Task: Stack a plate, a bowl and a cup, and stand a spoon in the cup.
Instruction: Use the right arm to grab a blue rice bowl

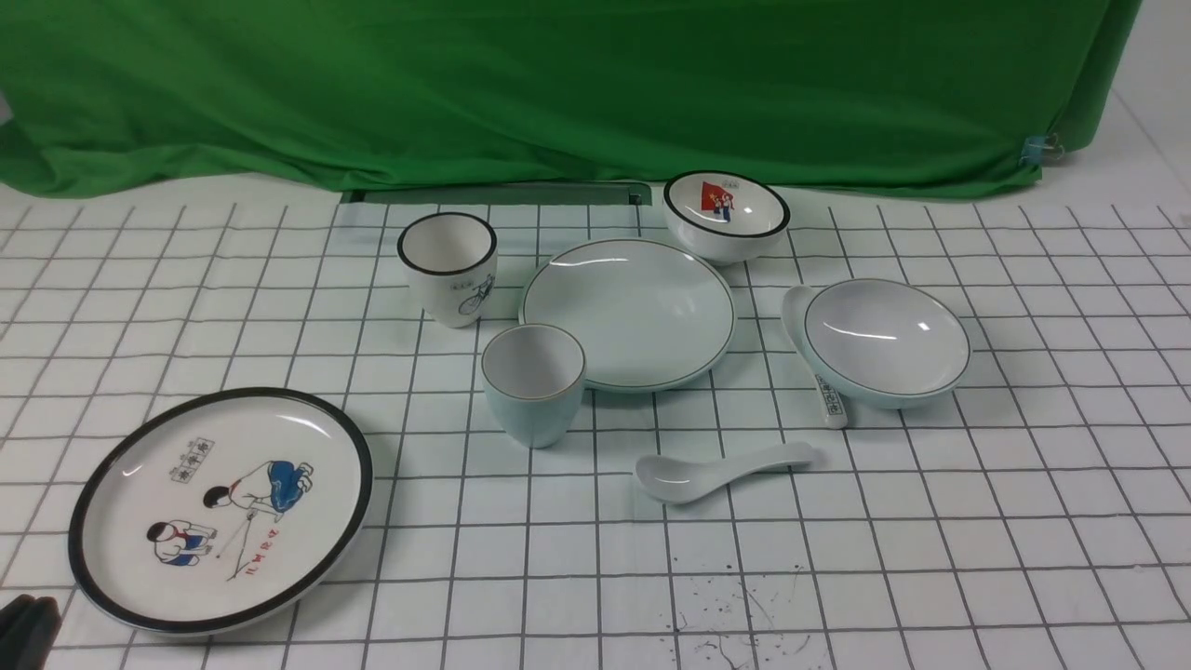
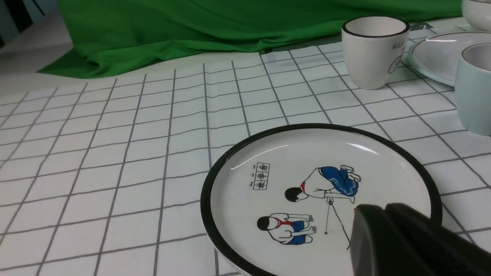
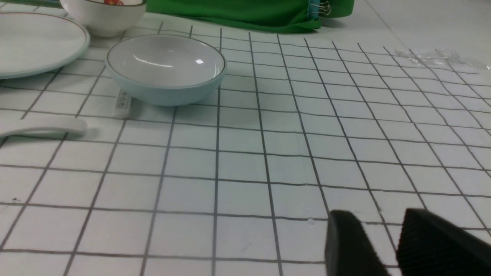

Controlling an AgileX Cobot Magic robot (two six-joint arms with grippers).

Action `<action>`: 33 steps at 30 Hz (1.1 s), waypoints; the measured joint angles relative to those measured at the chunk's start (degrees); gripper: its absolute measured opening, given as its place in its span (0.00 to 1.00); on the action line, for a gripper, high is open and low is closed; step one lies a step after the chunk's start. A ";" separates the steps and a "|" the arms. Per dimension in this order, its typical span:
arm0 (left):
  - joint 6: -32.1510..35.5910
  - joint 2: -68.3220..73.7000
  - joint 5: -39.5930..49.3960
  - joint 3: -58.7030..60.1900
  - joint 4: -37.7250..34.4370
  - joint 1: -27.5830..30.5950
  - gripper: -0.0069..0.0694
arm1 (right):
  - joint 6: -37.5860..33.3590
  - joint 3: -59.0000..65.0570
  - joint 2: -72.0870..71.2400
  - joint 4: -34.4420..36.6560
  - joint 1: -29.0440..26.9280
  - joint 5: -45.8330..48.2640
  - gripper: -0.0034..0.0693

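The pale blue-green plate (image 1: 628, 312) lies mid-table, and the matching cup (image 1: 533, 383) stands upright at its near left edge. To the right sits the wide bowl (image 1: 884, 340), empty. In front of the plate the plain spoon (image 1: 721, 470) lies flat, handle pointing right. My left gripper (image 2: 383, 209) is shut on nothing, well above the table and short of a cartoon plate; only its tip (image 1: 28, 628) shows in the front view's bottom left corner. In the right wrist view my right gripper (image 3: 378, 218) is open over bare tablecloth, well short of the bowl (image 3: 165, 69).
A black-rimmed plate with cartoon children (image 1: 221, 507) lies near left. A white bicycle cup (image 1: 448, 268) and a white bowl with a red picture (image 1: 727, 214) stand behind. A spoon with writing (image 1: 831, 400) lies partly hidden behind the bowl's left side. Green cloth (image 1: 558, 84) closes the back.
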 joint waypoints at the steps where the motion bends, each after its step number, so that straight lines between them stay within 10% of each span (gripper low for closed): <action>1: 0.01 0.00 0.00 0.00 0.00 0.00 0.05 | -0.05 0.00 0.00 0.00 0.00 0.06 0.38; 18: 0.12 0.00 -3.71 0.00 0.02 0.00 0.05 | -0.12 0.00 0.00 0.00 0.00 -10.26 0.38; 30: 0.16 0.00 -34.85 0.00 0.63 0.00 0.05 | 1.76 0.00 0.00 0.00 0.00 -38.35 0.38; 33: 0.16 0.00 -42.84 0.00 0.73 0.00 0.05 | 11.91 0.00 0.00 0.00 0.00 -42.93 0.38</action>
